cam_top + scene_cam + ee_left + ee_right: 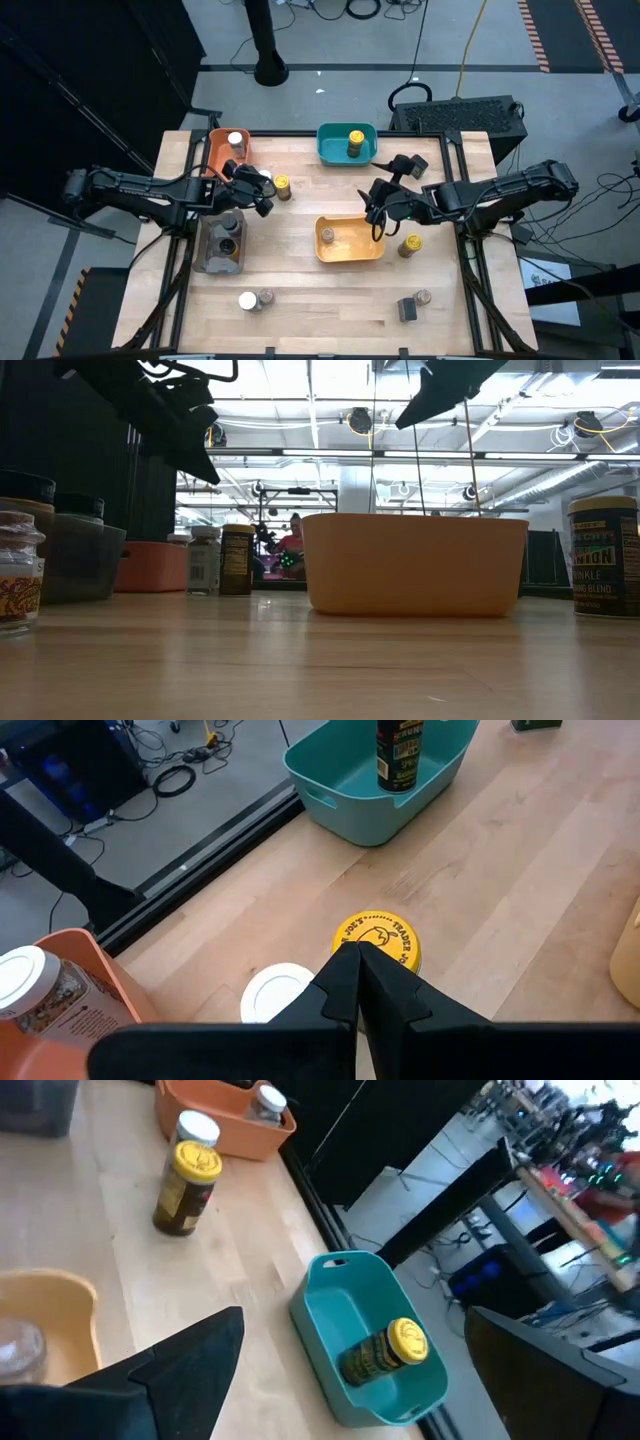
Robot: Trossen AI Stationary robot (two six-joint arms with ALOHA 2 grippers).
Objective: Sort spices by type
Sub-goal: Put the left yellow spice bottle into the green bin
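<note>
My left gripper [258,194] [355,960] hovers shut above two spice jars standing side by side on the table, one white-lidded [279,992] [265,181] and one yellow-lidded [377,941] [283,187]. It holds nothing. My right gripper [377,206] [355,1320] is open and empty, raised over the far right corner of the yellow bin [350,255], which contains one jar [327,235]. The teal bin [330,150] has a yellow-lidded jar [355,140]. A white-lidded jar [235,140] sits in the orange bin [218,152], and dark-lidded ones [229,228] in the grey bin [215,262].
Loose jars stand on the table: a yellow-lidded one [409,245] right of the yellow bin, a white-lidded [247,300] and a grey-lidded [266,297] pair near the near edge, and two more [407,308] [422,297] at near right. A person shows far behind the table in the low view.
</note>
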